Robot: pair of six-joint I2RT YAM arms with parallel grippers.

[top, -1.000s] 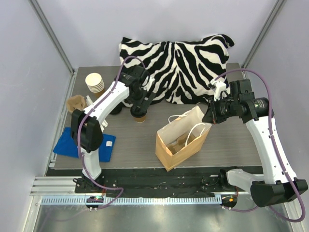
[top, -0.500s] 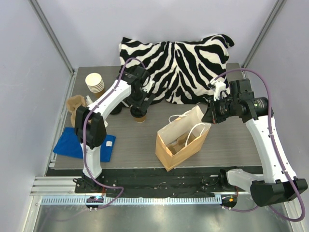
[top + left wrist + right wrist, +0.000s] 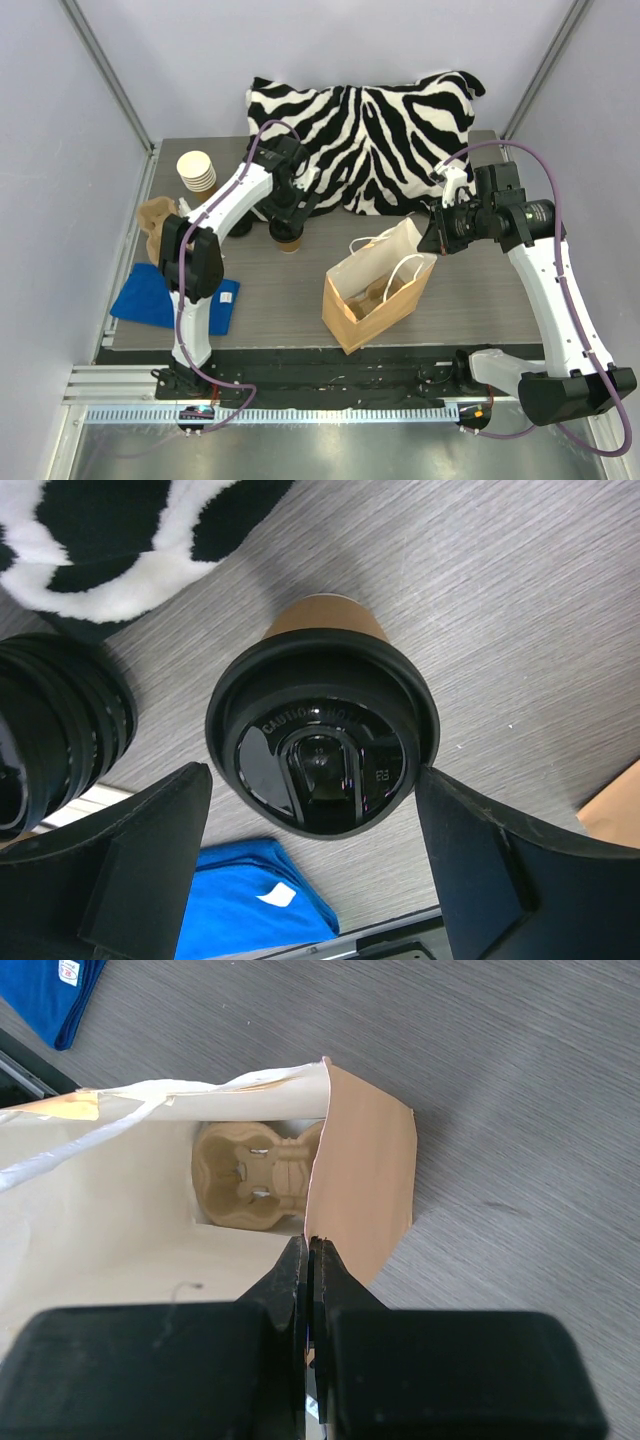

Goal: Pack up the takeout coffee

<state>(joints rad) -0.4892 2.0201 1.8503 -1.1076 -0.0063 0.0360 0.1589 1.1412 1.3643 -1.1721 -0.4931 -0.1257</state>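
Takeout coffee (image 3: 322, 750): upright on the surface (image 3: 520, 610), at the edge of the zebra pillow (image 3: 380, 130), lid stack (image 3: 60, 730) just beside. My left tool (image 3: 310, 785): released, astride its lid. My right tool (image 3: 309, 1250): clenched on the rim of the paper bag (image 3: 365, 1180).

The takeout coffee (image 3: 320, 750) stood on the table (image 3: 520, 610) between the left gripper's (image 3: 315, 785) fingers (image 3: 140, 860), one close on each side of its lid. Outside the left-hand finger sat a stack of lids (image 3: 60, 730), and past the fingertips lay the pillow (image 3: 120, 540). The right gripper's (image 3: 308, 1255) fingers (image 3: 285, 1280) pinched the paper bag's (image 3: 365, 1180) rim, and just beyond their tips the cup carrier (image 3: 250, 1175) lay inside the bag.
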